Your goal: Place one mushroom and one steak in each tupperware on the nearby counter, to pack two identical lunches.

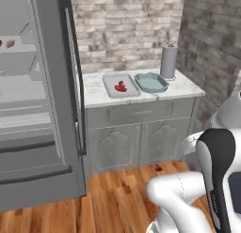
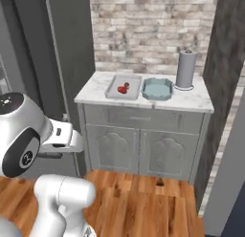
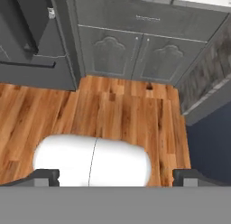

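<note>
The light-grey tupperware sits on the white marble counter and holds a bright red steak. A small dark bit touches the steak's far edge; I cannot tell if it is a mushroom. Right of it stands the teal tupperware, nothing showing inside. A pale pink piece lies on an upper fridge shelf. My gripper hangs low, well back from the cabinet and facing the floor and cabinet doors. It is open, with nothing between its fingertips.
The open fridge door stands left of the counter. A grey paper-towel roll stands at the counter's back right. A small dark knot shows in the wood floor by the cabinet doors. A dark brick wall is on the right.
</note>
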